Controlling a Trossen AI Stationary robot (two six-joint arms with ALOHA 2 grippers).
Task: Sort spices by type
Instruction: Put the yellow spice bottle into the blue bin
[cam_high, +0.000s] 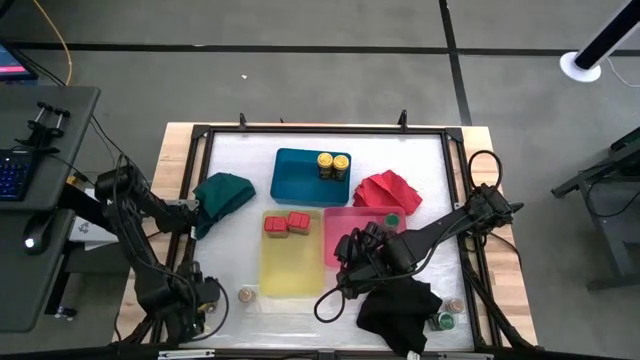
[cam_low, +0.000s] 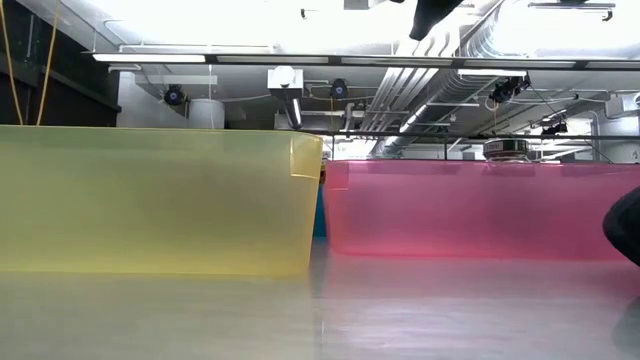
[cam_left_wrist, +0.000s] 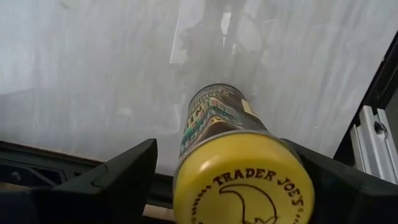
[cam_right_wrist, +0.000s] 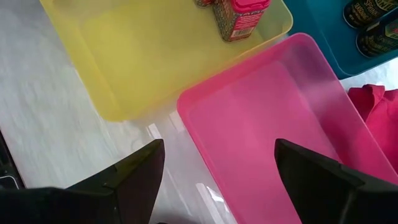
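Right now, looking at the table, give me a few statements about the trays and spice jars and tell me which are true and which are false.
1. The blue tray holds two yellow-lidded jars. True.
2. The two red-lidded jars sit in the pink tray. False: they sit in the yellow tray.
3. The left gripper has a yellow-lidded jar between its fingers, lid towards the wrist camera. True.
4. The right gripper is shut on a jar. False: it is open with nothing in it, over the pink tray.
5. A green cloth lies inside the blue tray. False: it lies on the table to the left of it.
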